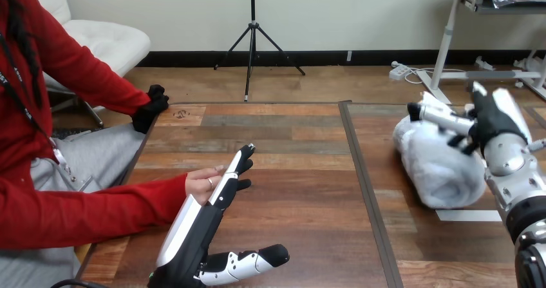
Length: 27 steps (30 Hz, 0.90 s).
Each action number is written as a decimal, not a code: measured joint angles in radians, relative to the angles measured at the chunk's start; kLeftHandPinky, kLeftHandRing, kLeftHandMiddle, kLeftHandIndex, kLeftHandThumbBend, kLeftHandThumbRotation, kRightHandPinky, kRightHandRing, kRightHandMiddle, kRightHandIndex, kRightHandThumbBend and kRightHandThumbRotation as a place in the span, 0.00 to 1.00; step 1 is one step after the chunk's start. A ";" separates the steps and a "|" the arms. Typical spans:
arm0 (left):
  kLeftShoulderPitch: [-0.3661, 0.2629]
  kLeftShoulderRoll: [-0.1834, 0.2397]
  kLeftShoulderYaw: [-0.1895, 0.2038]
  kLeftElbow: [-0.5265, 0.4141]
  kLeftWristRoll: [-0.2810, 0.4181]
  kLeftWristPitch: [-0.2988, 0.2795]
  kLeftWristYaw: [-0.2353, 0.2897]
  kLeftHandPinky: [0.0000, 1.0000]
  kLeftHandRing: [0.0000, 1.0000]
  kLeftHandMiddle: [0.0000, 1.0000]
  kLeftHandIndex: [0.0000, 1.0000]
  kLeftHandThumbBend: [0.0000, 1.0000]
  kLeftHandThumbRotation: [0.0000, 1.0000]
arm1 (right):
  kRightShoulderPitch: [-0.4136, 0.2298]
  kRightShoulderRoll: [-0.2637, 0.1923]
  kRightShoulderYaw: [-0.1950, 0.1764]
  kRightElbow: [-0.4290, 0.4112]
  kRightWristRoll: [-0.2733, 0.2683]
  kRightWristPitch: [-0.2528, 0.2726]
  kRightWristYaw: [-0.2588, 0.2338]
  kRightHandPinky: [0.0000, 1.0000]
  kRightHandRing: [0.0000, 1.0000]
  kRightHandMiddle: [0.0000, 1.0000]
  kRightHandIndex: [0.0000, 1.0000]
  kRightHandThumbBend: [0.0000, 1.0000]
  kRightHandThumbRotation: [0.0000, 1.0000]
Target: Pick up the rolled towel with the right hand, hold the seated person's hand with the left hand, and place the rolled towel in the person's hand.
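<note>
Nearest me, my left hand (193, 230) lies on the table (302, 172) with its fingers straight and the thumb splayed out to the right, closed on nothing. The person's hand (203, 182) rests just beside those fingers, touching them on their left side, but I have not curled round it, so I judge the hold not yet made.

Farther out on the right, my right hand (480, 124) sits on the upper end of the towel (438, 169). Its fingers and thumb are still spread open at the roll, so it is not yet clamped on the towel. The roll leans at a tilt near the table's right edge, well apart from the person's hand. It has not left the wood.

So the pick-up is the step in hand. Next I need a firm grip, a lift, a carry leftward across the table, and my left fingers wrapped round the person's hand to steady it for the towel.
</note>
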 measured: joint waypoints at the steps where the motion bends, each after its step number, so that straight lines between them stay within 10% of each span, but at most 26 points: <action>1: 0.000 0.000 0.000 0.000 -0.001 0.000 0.000 0.88 0.96 1.00 1.00 1.00 0.72 | -0.003 0.000 0.006 0.005 -0.005 0.007 0.001 0.29 0.43 0.55 0.97 1.00 0.59; 12: 0.001 0.000 0.000 0.000 -0.012 0.000 -0.005 0.89 0.97 1.00 1.00 1.00 0.72 | -0.042 -0.001 0.058 0.030 -0.045 0.059 0.030 0.42 0.61 0.72 0.94 1.00 0.61; 27: 0.011 0.000 0.000 -0.003 -0.043 -0.009 -0.030 0.90 0.97 1.00 1.00 1.00 0.72 | -0.060 -0.002 0.137 0.031 -0.109 0.102 0.063 0.39 0.60 0.68 0.76 1.00 0.66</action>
